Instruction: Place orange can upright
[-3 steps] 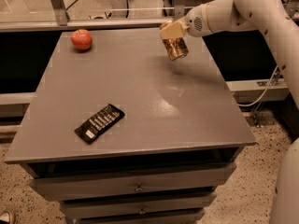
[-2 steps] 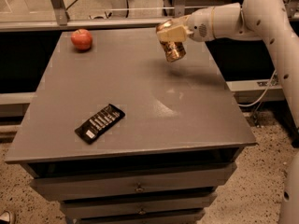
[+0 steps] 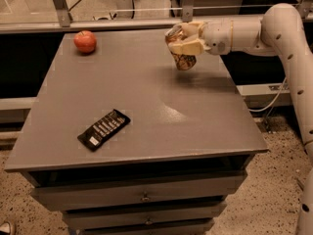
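Motion over the last second was slight in the single camera view: the white forearm had swung from a slanting approach to nearly level. With it, the cream two-finger gripper (image 3: 182,42) had carried the orange can (image 3: 185,58), a small gold-toned aluminium drink can with dark markings, a little way at the same height over the flat grey metal table (image 3: 146,146). The fingers were clamped on the can's upper part, and it hung tilted rather than plumb at about 1 o'clock on the tabletop, apparently clear of the surface. The set-down was still to come: the can was neither straightened nor resting yet. The round red-orange apple (image 3: 85,41) at 11 o'clock and the black rectangular snack bar (image 3: 103,129) at 7 o'clock lay where they had been, well apart from the can.
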Robot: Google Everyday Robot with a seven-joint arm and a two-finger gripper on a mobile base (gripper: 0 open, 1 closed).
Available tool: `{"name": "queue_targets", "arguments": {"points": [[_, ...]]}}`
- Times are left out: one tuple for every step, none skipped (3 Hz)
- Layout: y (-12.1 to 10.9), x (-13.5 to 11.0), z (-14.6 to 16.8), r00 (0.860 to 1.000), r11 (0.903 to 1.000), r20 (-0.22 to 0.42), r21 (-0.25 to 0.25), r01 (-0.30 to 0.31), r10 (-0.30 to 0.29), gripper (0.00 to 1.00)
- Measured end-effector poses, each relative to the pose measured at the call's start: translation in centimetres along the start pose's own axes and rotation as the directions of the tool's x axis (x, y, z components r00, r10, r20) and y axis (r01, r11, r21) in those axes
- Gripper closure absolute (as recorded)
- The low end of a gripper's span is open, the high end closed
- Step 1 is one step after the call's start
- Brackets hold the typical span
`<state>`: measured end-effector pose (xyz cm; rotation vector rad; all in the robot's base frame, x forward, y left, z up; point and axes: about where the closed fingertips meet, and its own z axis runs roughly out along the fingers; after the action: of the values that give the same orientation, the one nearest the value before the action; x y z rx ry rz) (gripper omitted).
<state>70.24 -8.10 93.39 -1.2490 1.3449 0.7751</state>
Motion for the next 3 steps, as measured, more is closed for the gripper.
{"name": "queue_targets", "arguments": {"points": [[0.6, 0.9, -1.1, 0.992, 0.9965, 0.108, -0.046, 0.07, -0.065, 0.85], [1.0, 2.6, -2.2, 0.98, 0.9957, 0.19, -0.065, 0.066, -0.053, 0.61], [1.1, 3.8, -3.0, 0.974, 0.9962, 0.224, -0.073, 0.047, -0.029, 0.38]]}}
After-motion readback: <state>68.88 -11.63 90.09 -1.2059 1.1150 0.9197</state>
